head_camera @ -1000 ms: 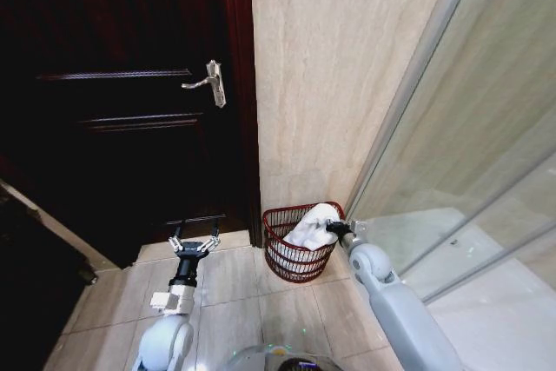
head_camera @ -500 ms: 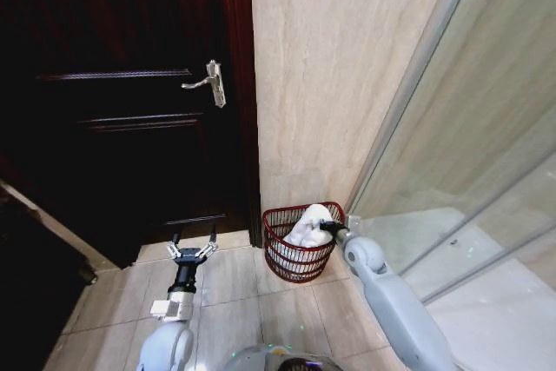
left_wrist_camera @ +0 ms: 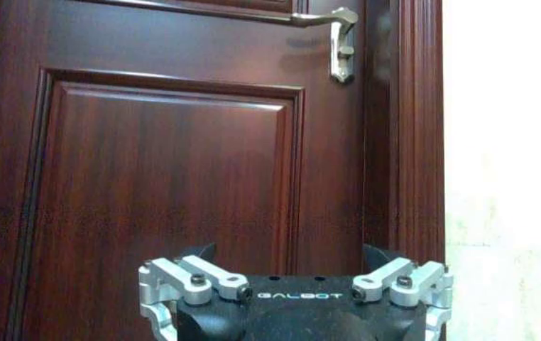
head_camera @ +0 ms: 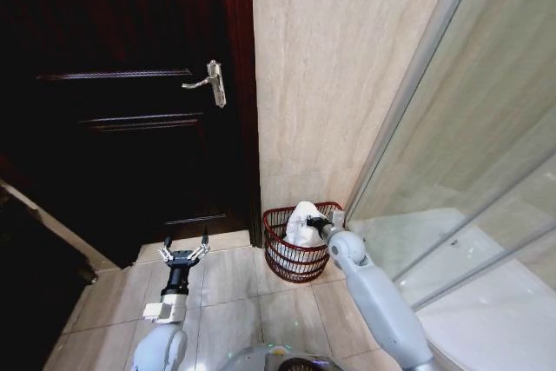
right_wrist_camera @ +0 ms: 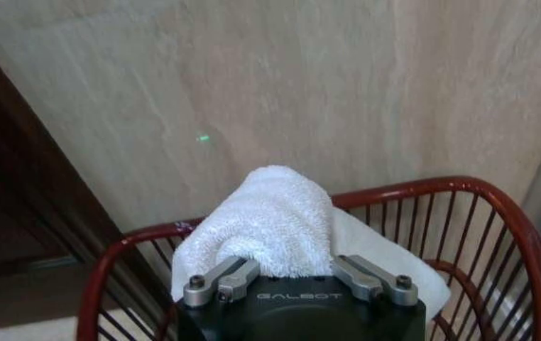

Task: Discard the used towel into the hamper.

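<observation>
Two robot arms reach forward over a tiled bathroom floor (head_camera: pixel 234 301). Low in the centre of the head view, the red-brown wire hamper (head_camera: pixel 295 260) stands on the floor against the beige stone wall (head_camera: pixel 339 67), just right of a dark wooden door (head_camera: pixel 122 110). The right gripper (head_camera: pixel 314 224) sits at the hamper's rim, its jaws clamped on a rolled white towel (head_camera: pixel 301 221). In the right wrist view the towel (right_wrist_camera: pixel 263 231) rises from between the jaws as a thick roll, its lower folds draped inside the hamper (right_wrist_camera: pixel 498 213). The left gripper (head_camera: pixel 182 254) hovers at lower left of the head view, near the door, its jaws spread apart and holding nothing.
</observation>
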You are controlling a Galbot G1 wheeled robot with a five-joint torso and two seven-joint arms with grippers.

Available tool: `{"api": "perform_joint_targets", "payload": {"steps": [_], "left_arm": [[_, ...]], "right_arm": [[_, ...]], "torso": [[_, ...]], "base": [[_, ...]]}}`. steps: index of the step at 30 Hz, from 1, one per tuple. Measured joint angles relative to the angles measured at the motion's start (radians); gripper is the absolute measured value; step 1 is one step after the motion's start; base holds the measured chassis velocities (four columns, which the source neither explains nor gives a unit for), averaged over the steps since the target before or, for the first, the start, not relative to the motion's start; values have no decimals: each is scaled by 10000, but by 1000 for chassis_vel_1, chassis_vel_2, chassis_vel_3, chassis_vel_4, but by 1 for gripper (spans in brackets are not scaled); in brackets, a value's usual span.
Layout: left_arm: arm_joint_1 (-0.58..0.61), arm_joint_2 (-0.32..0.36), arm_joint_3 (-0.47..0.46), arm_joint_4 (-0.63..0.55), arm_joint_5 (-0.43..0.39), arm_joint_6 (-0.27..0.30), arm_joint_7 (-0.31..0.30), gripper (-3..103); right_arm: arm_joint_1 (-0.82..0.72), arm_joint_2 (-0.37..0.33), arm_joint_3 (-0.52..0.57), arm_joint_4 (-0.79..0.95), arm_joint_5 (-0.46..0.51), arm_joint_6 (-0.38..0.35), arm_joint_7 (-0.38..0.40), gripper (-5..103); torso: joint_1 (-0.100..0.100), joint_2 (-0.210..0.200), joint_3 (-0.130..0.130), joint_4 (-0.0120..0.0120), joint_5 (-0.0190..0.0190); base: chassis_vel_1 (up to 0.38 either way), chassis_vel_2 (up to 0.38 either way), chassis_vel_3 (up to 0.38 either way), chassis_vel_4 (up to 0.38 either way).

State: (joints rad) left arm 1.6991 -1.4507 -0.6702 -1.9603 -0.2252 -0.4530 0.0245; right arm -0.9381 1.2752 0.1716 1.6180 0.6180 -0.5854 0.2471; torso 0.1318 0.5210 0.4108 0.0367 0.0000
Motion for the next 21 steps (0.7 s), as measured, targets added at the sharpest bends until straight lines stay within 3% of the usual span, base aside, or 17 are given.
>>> {"api": "perform_joint_targets", "payload": {"steps": [7, 10, 13, 21], "left_arm": [[-62, 62, -29, 84, -75, -22, 5, 100], [-91, 136, -64, 123, -156, -22, 10, 100], [-100, 185, -102, 155, -200, -22, 16, 100], [-162, 335, -200, 244, -416, -18, 37, 100]], "right_arm": [[9, 105, 90, 18, -93, -350, -205, 9], [97, 118, 38, 225, 6, -465, -22, 25], [102, 99, 15, 339, 68, -542, 18, 30], [45, 18, 8, 581, 186, -644, 237, 63]], "torso": [[0, 0, 0, -1, 0], [0, 1, 0, 0, -1], [0, 1, 0, 0, 0], [0, 2, 0, 0, 0]], "base": [[0, 0, 0, 0], [0, 0, 0, 0], [0, 0, 0, 0], [0, 0, 0, 0]]}}
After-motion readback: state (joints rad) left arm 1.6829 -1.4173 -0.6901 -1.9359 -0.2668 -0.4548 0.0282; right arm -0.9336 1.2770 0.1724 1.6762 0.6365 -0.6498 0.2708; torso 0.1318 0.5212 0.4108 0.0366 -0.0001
